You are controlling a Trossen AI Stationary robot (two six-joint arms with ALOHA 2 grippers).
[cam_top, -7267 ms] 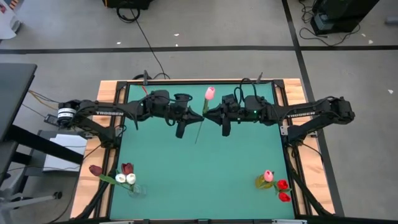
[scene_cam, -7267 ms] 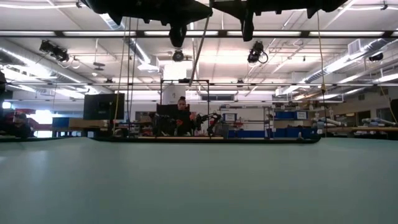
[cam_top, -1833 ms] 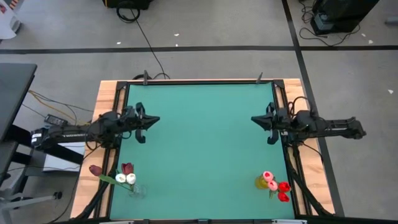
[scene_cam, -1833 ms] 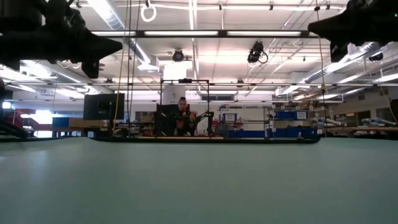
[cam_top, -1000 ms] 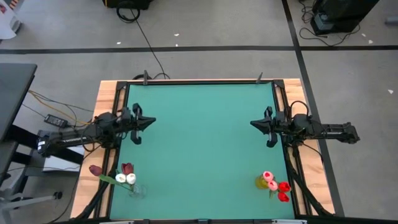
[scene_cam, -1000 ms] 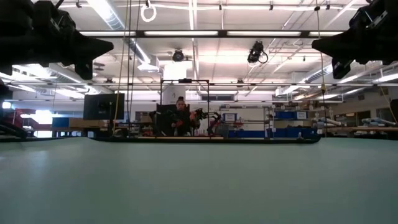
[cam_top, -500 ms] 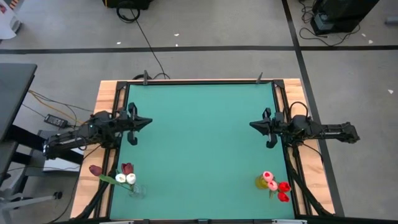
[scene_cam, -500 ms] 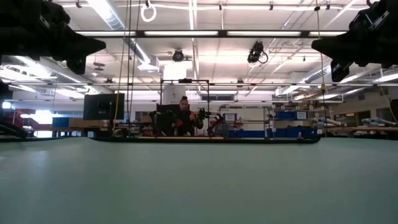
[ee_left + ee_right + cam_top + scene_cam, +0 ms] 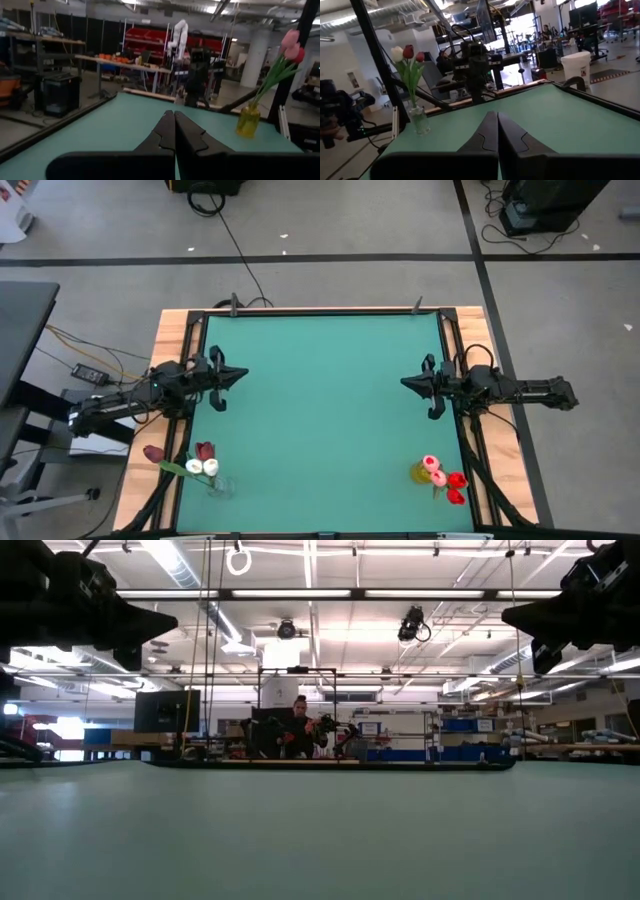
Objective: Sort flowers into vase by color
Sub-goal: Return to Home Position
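Observation:
The flowers stand by their stems in two vases at the table's near corners. The clear vase (image 9: 216,485) at the near left holds white and dark maroon tulips (image 9: 203,458); it also shows in the right wrist view (image 9: 418,120). The yellow vase (image 9: 421,472) at the near right holds pink and red tulips (image 9: 443,478), and shows in the left wrist view (image 9: 248,120). My left gripper (image 9: 243,375) hangs shut and empty over the table's left edge. My right gripper (image 9: 404,383) hangs shut and empty over the right edge. They point level at each other.
The green mat (image 9: 325,420) lies between the two arms, framed by a black rail (image 9: 320,310) and wooden borders. Beyond the far edge, the low view shows a workshop with a person (image 9: 298,725) at a bench.

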